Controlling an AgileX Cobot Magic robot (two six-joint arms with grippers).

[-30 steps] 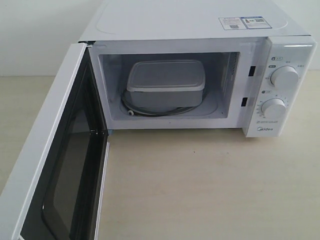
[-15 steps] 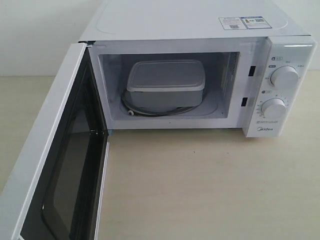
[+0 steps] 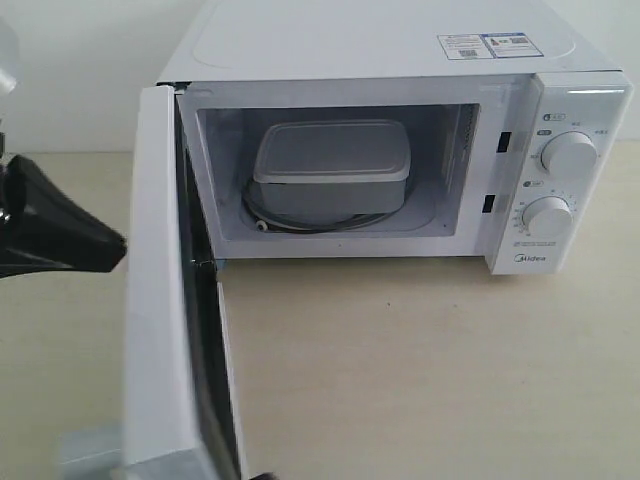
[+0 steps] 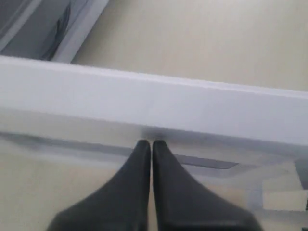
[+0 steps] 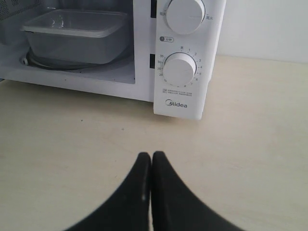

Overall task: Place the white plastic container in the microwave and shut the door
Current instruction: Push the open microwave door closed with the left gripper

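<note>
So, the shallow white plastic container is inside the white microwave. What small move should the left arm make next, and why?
Probably push the white-framed door toward the opening of the white boxy microwave with the left gripper. The lidded white plastic container already sits inside, the door stands half open, and the shut gripper tips touch its outer side.

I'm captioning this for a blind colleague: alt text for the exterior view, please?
A white Midea microwave sits on a beige table with a lidded white plastic container inside its open cavity. Its door stands partway open at the left, and the black left gripper, jaws shut, meets the door's outer face.
</note>
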